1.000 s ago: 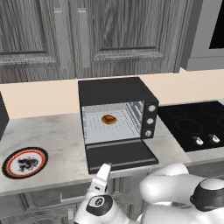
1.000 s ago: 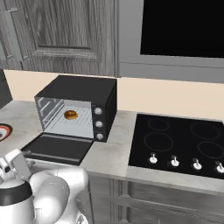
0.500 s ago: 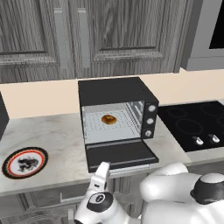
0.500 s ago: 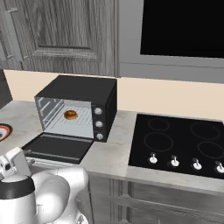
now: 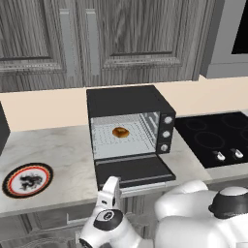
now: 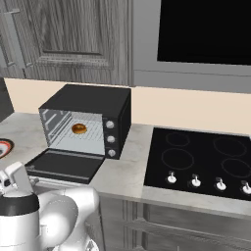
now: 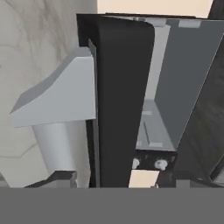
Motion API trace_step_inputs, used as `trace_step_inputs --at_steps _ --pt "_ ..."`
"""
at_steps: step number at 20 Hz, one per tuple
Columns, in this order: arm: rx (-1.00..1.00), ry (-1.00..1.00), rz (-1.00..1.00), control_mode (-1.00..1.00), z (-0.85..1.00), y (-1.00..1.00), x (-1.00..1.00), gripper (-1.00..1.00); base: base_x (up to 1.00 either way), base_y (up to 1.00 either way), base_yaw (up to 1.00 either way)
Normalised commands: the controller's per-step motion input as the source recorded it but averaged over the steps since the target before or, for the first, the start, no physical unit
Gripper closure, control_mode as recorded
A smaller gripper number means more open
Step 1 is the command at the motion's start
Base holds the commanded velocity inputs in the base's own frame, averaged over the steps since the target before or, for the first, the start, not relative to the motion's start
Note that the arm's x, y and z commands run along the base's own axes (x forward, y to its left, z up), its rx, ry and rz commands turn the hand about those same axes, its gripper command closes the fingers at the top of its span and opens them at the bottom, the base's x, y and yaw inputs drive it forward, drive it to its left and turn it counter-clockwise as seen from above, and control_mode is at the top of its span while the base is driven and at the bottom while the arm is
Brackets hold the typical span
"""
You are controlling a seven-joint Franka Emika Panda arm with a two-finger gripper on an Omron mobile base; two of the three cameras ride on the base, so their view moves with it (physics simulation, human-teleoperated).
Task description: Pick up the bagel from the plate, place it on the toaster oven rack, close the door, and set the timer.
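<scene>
claw (image 5: 112, 186): low at the counter's front edge, just in front of the lowered door; how wide its jaws stand and whether they grip anything i cannot tell
door (image 5: 134, 171): black panel dropped flat toward the robot, resting open on the counter; in the hand view its dark edge (image 7: 118, 100) runs close past the camera, with a silver handle bracket (image 7: 61, 94) beside it
toaster oven (image 5: 127, 100): black box on the counter, cavity open
toaster oven rack (image 5: 123, 138): silver wire shelf inside the cavity
bagel (image 5: 120, 131): golden-brown ring lying on the rack, toward the back
knobs (image 5: 167, 133): three in a column on the oven's right front; no writing readable
plate (image 5: 26, 179): black rim, red ring, white centre with dark pattern, on the counter well left of the oven, nothing on it
counter (image 5: 63, 155): pale marbled top
hob (image 5: 213, 138): black, right of the oven
</scene>
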Motion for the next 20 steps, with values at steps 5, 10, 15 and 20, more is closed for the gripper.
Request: trace_step_inputs --at_steps 5,10,15,20 --pt "0.00 0.00 0.01 -1.00 0.00 0.00 0.83 -1.00 0.00 0.00 0.00" --pt "0.00 0.00 0.03 -1.00 0.00 0.00 0.91 -1.00 0.00 0.00 0.00" --pt "0.00 0.00 0.03 -1.00 0.18 -0.10 0.73 -1.00 0.00 0.00 0.00" --pt "0.02 0.00 0.02 -1.00 0.49 -0.28 0.51 -1.00 0.00 0.00 0.00"
